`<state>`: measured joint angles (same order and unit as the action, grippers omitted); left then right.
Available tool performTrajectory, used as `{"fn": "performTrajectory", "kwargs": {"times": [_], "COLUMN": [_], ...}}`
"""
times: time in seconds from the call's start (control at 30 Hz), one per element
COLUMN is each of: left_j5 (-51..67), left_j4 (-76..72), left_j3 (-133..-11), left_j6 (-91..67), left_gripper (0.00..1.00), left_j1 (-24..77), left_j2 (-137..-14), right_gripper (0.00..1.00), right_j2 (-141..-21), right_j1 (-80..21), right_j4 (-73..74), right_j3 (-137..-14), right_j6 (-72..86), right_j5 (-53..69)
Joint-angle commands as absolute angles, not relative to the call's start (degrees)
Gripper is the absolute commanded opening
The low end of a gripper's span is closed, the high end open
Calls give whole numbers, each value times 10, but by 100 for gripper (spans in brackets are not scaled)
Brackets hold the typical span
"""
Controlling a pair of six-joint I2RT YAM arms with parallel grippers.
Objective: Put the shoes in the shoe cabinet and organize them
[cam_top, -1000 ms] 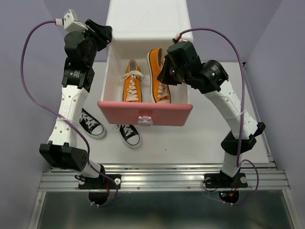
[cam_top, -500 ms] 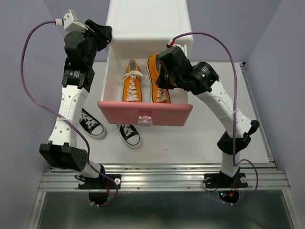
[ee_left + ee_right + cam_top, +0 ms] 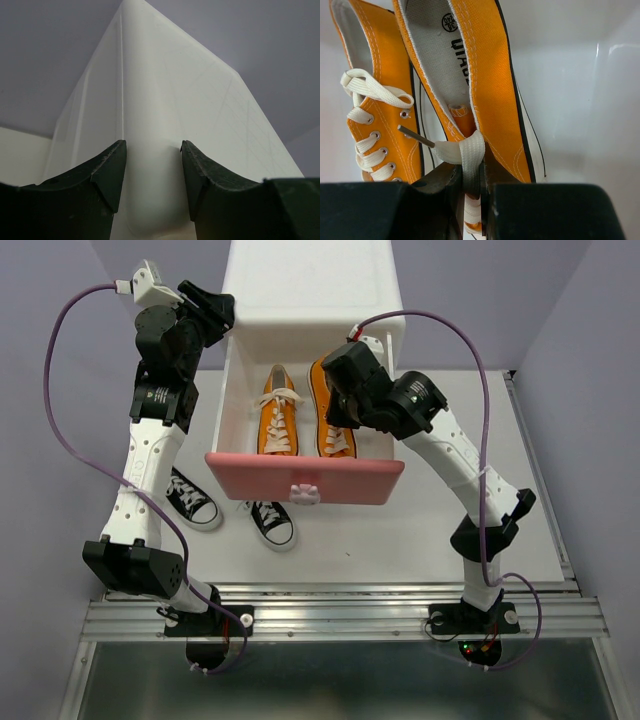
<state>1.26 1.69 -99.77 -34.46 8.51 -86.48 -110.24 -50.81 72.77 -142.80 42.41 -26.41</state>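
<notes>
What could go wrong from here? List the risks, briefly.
1. The right end effector is shut on the lace of the right orange shoe; pulling away could drag that shoe out of the open drawer.
2. The black shoes lie on the table close under the drawer front; an arm reaching for them might bump it.

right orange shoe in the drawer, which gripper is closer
Right. The right gripper is shut on the lace of the right orange shoe; the left gripper straddles the front left corner of the cabinet.
</notes>
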Motion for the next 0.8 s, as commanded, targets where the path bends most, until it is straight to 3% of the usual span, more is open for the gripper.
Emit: {"fn": "performTrajectory", "kwargs": {"times": [0.0, 0.3, 0.6, 0.77], "left_j5": [21, 22, 19, 22], "left_j4": [200, 199, 200, 199], "left_j3": [-950, -952, -956, -955], "left_j6": [-308, -311, -309, -311], "left_gripper": [57, 57, 57, 57], "left_j1": [90, 90, 90, 90], "left_j2": [-921, -922, -921, -920], "right_gripper": [1, 14, 45, 46], "right_j2": [-1103, -1107, -1104, -1095], "right_j1": [-514, -514, -514, -514], "right_j4": [706, 691, 672, 648], "right_j3": [-1448, -1439, -1431, -1415], "right_j6": [447, 439, 441, 446], "right_j5": [-295, -291, -280, -273]}}
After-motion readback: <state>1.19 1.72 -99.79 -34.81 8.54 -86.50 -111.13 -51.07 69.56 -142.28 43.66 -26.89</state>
